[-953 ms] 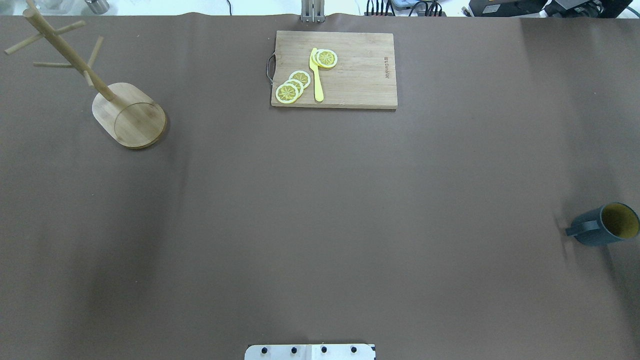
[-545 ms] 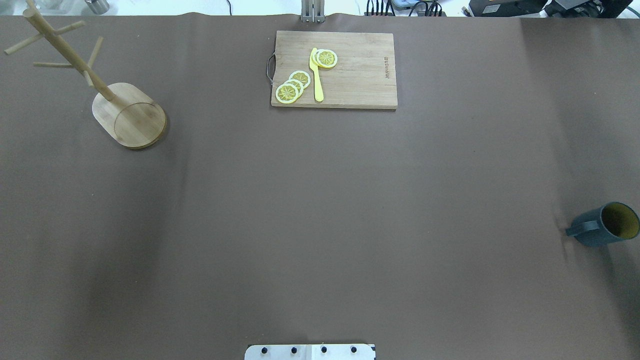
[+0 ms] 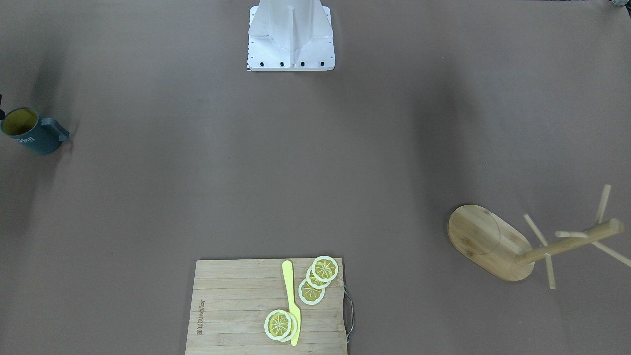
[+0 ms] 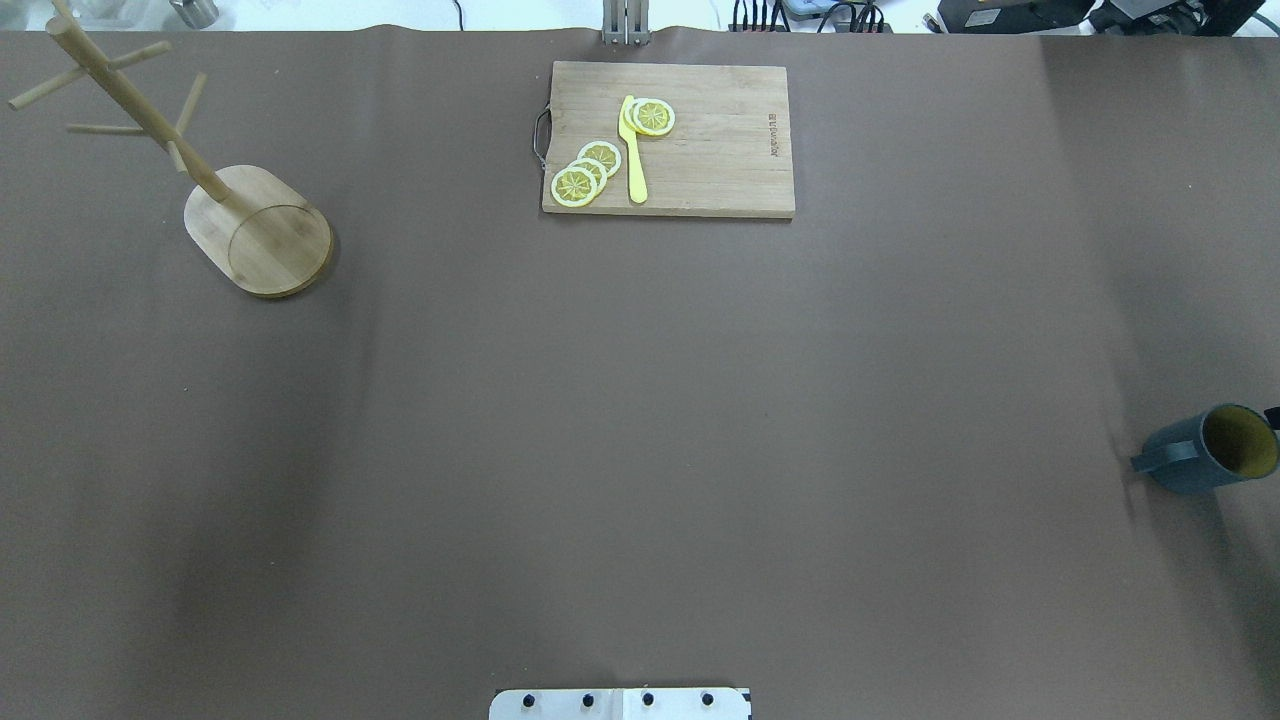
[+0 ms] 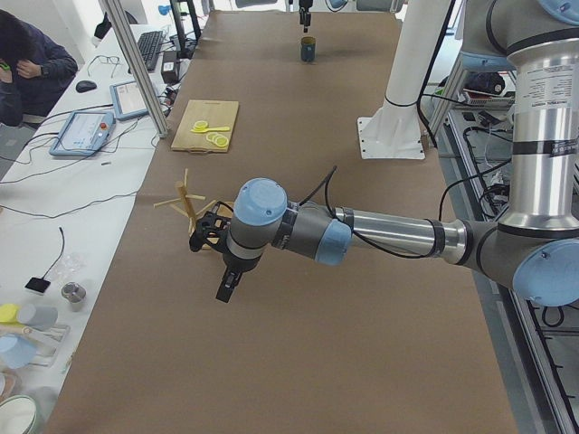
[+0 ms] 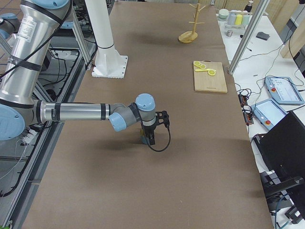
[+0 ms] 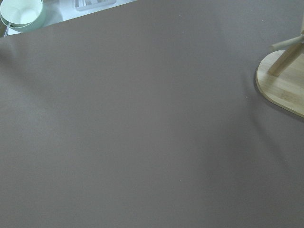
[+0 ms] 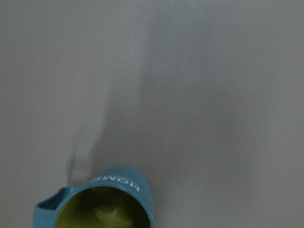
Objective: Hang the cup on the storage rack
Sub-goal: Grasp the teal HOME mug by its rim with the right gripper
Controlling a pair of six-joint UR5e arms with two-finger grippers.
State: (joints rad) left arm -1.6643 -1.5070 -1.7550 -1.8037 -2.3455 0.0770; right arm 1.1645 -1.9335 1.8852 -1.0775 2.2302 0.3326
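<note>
One slate-blue mug [image 4: 1210, 450] nearest in the overhead frame, at its right edge: upright on the brown table [image 4: 640, 420], yellow inside, handle pointing frame-left, "HOME" on its side. Straight above it in the right-side view, right gripper [image 6: 148, 137], seemingly just over the rim; wide open. Farther, upper left: bamboo mug tree [image 4: 258, 235], left gripper [image 5: 224, 287] near it, state unreadable. Farthest, top centre: cutting board [image 4: 720, 150] with lemon slices [image 4: 585, 172] and yellow knife [image 4: 632, 150].

left arm [image 5: 389, 235]: reached out level, wrist bent, left gripper [image 5: 224, 291] pointing down
right arm [image 6: 76, 112]: reached out level, right gripper [image 6: 150, 139] pointing down
jaws: right wide open; left, state unreadable
</note>
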